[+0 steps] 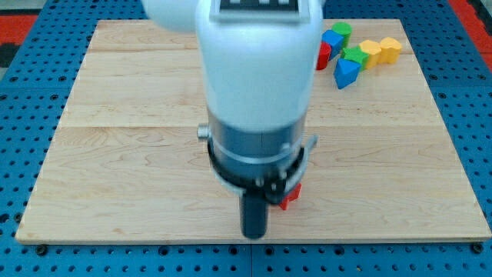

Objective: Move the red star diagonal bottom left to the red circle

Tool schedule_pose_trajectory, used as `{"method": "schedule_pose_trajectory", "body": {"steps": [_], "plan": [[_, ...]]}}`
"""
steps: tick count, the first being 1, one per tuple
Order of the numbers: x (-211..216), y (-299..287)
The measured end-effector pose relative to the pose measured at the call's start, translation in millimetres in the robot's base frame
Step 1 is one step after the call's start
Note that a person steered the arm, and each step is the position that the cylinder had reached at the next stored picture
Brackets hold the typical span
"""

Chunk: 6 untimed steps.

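My arm fills the middle of the view, and the dark rod ends at my tip (254, 233) near the board's bottom edge. A red block (290, 196), its shape mostly hidden behind the arm, sits just right of and slightly above the tip, close to the rod. Another red block (324, 55) shows partly at the view's top right, its left side hidden by the arm; its shape cannot be made out.
A cluster at the top right holds a blue block (332, 40), a green block (341, 30), a green block (354, 56), a blue block (346, 73), a yellow block (370, 51) and a yellow block (390, 48). The wooden board (115, 154) lies on a blue pegboard.
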<state>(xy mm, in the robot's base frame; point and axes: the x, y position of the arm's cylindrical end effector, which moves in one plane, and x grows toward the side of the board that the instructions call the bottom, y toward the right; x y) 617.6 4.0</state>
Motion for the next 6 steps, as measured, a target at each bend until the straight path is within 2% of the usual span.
{"method": "schedule_pose_trajectory", "body": {"steps": [1,2,3,4,5,6], "plan": [[0,18],[-33,33],[-32,21],[-56,20],[-106,20],[-111,20]]}}
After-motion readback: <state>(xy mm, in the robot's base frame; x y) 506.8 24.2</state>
